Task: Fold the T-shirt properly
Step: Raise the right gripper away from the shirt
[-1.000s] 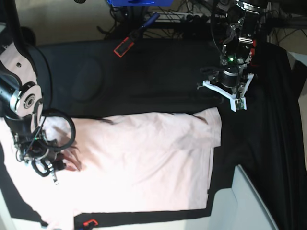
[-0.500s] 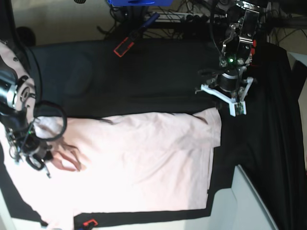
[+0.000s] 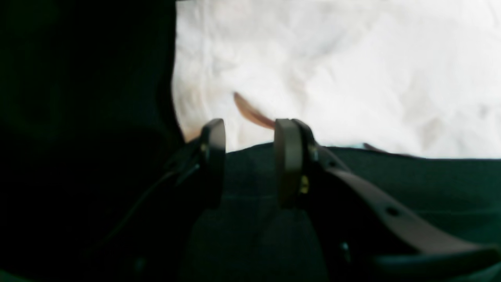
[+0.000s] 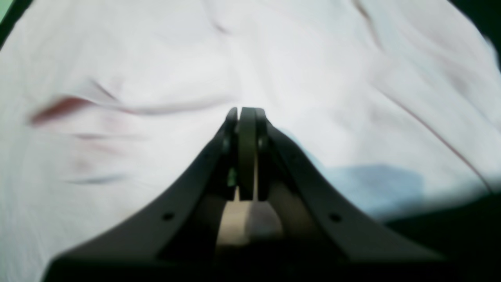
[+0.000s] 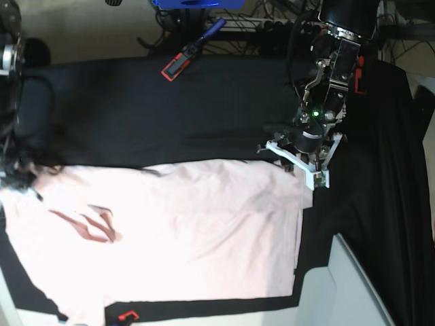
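The pale pink T-shirt [image 5: 204, 231] lies spread and wrinkled on the black table cloth [image 5: 170, 115], with dark reddish creases near its left part. My left gripper [image 5: 297, 165] hangs at the shirt's upper right corner. In the left wrist view it [image 3: 250, 133] is open over the black cloth with nothing between its fingers, and the T-shirt [image 3: 352, 78] edge lies just ahead. My right gripper [image 4: 246, 113] is shut, pads pressed together, above the T-shirt [image 4: 156, 58]; no cloth shows between them. In the base view that arm is a blur at the far left edge.
A red and black clamp [image 5: 175, 66] lies on the cloth at the back. A small red item [image 5: 128, 316] sits at the front edge below the shirt. A pale grey panel [image 5: 353, 285] rises at the front right. Cables and a blue object [image 5: 197, 3] crowd the back.
The right arm has pulled back from the shirt's left part to the far left edge, its gripper now shut. The left arm has come left onto the shirt's upper right corner.
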